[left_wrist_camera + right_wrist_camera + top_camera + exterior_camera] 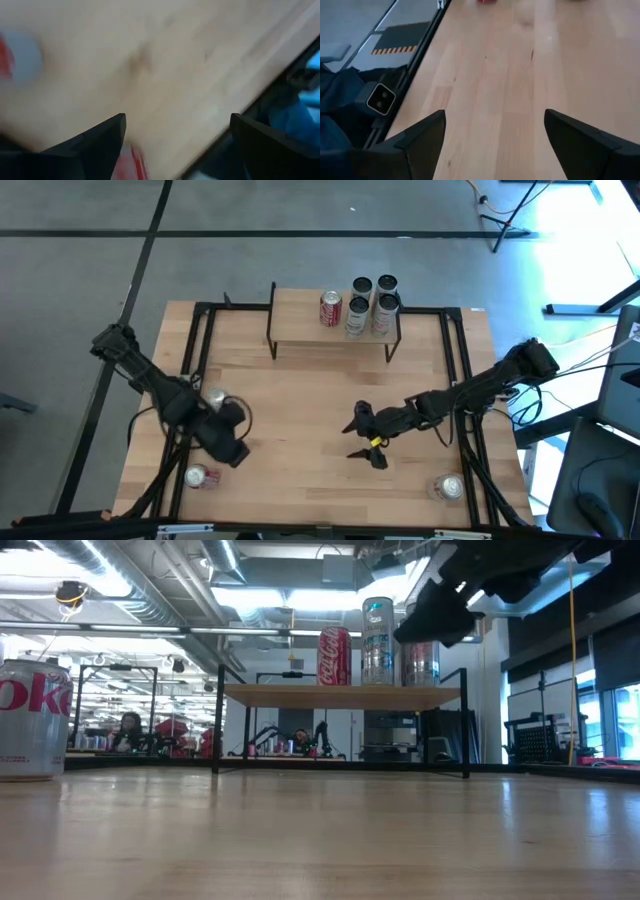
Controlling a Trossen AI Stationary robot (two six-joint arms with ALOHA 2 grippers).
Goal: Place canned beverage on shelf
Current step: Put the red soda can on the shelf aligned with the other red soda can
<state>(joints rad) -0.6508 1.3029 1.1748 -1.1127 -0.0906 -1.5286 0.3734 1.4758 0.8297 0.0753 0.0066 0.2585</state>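
The shelf (300, 330) stands at the table's far middle on thin black legs and also shows in the low view (340, 695). On it stand a red can (331, 308) and four tall silver cans (358, 315) (385, 310). A red-and-silver can (203, 476) stands near the front left, close in the low view (30, 720). One silver can (215, 398) stands beside my left arm, another (450, 487) at the front right. My left gripper (236, 450) (177, 122) is open and empty. My right gripper (366, 438) (494, 117) is open and empty over the table's middle.
A black frame (200, 330) runs along the table's sides. Bare wood (300, 400) lies between the shelf and both grippers. The shelf has free room at its left end (290, 315). In the low view my right gripper (440, 610) hangs in front of the shelf's right can.
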